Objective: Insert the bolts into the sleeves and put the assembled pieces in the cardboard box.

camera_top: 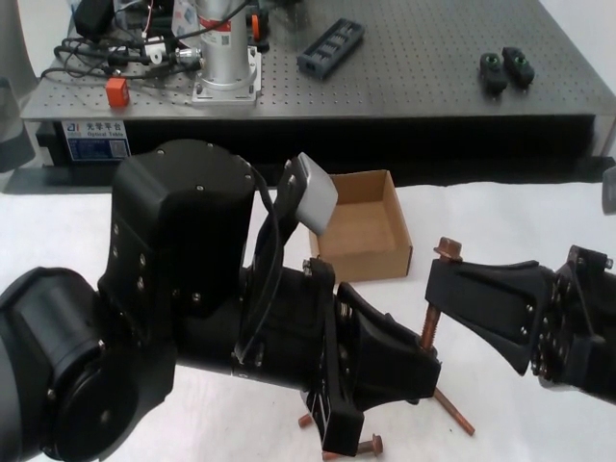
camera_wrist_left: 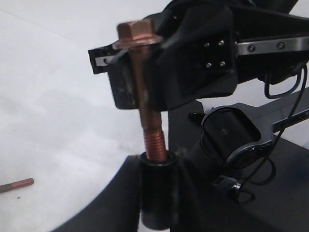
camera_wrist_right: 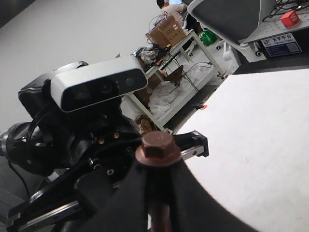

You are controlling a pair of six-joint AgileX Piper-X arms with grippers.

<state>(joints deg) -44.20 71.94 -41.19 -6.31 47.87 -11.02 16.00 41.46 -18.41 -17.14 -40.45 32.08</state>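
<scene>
The left arm [camera_top: 183, 260] lay low across the near side of the white table [camera_top: 520, 231], its bulk in the foreground and its wrist stretched out towards the middle. The left jaws pointed at the other arm and were closed on both sides of a black sleeve [camera_wrist_left: 155, 198]. The right arm [camera_top: 577, 318] came in level from the opposite side. The right jaws were clamped on the upper shank of a copper bolt [camera_wrist_left: 142, 96] just under its head, directly above the left jaws. Beyond the two arms, the cardboard box [camera_top: 361, 226] stood on the table with its open top up, well apart from both jaws. The bolt's long axis ran close to upright, with the flanged hexagonal head on top and the threaded end pointing down. Its tip sat at the sleeve's open mouth, with most of the thread showing above the rim. The sleeve stood upright too, its bore in line with the bolt. Loose bolts [camera_top: 452, 409] lay flat on the table below the jaws.
</scene>
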